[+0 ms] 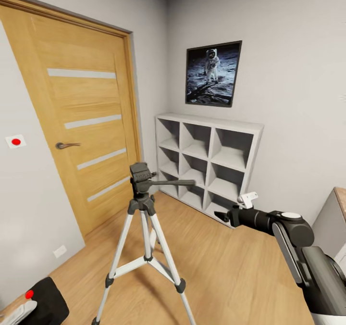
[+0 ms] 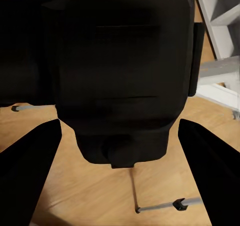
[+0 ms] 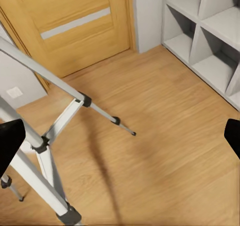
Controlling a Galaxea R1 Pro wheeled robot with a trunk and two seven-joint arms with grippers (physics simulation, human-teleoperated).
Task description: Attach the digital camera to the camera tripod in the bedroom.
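The camera tripod (image 1: 142, 205) stands mid-floor on silver legs, its black pan head (image 1: 141, 173) pointing a long handle to the right. At the head view's lower left corner is the digital camera (image 1: 46, 302), matte black with a red button. In the left wrist view its dark body (image 2: 125, 80) sits between the fingers (image 2: 30, 171) of my left gripper (image 2: 120, 128), which is shut on it. My right gripper (image 1: 222, 216) hangs right of the tripod at about leg-joint height. It is open (image 3: 121, 136), above bare floor with the tripod legs (image 3: 47, 136) beside it.
An oak door (image 1: 81, 123) with frosted stripes is behind the tripod on the left. Grey cube shelves (image 1: 211, 156) line the back wall under an astronaut picture (image 1: 213, 73). A grey cabinet (image 1: 334, 214) edges in at the right. Wooden floor (image 1: 230, 272) surrounds the tripod.
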